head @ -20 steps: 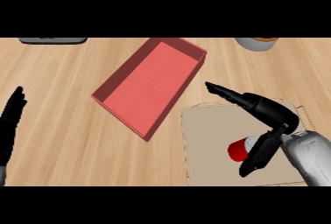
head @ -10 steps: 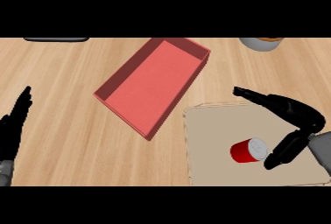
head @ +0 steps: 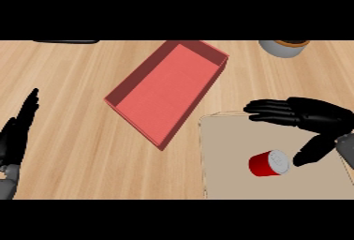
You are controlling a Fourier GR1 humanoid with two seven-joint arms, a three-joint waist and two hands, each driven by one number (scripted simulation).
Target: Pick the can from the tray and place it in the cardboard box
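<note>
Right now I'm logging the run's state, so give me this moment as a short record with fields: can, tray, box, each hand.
can: red can lying on its side in the box, silver end toward the right hand
box: cardboard box at lower right, holds the can
tray: red tray at centre, nothing in it
right hand: right hand open over the box, beside the can, not gripping it
left hand: left hand open, resting at the left edge
</note>
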